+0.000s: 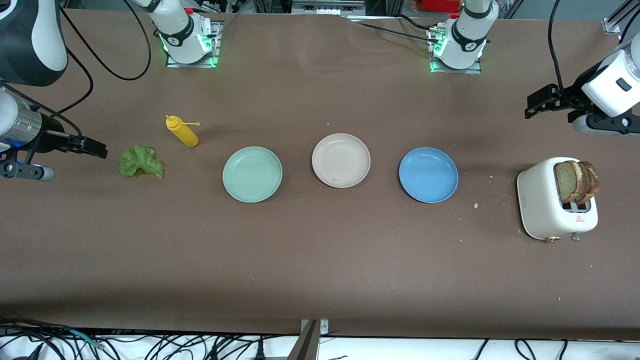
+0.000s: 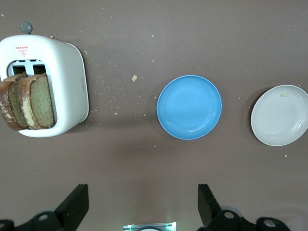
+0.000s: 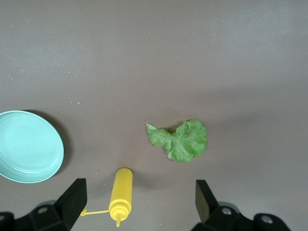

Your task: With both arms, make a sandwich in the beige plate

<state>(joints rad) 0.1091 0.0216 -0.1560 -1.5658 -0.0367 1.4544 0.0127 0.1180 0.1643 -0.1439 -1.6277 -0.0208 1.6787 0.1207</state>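
Surface (image 1: 320, 260): a matt brown covering, smooth, dusted with pale crumbs near the toaster (image 1: 542, 202). Toaster shell is seen as smooth white plastic with a soft sheen. Bread slices (image 1: 575, 181) are noted as coarse and porous, with darker rough crusts. Beige plate (image 1: 341, 160), mint-green plate (image 1: 252, 174) and blue plate (image 1: 428, 175): smooth, satin-finished, plastic-like. Lettuce leaf (image 1: 141, 161) is ruffled and matt. Mustard bottle (image 1: 182, 131): smooth yellow plastic. Both tools are seen as matt black.

Beige plate (image 1: 341, 160) between two other plates, bread slices (image 1: 576, 181) in toaster (image 1: 555, 200) toward left arm's end
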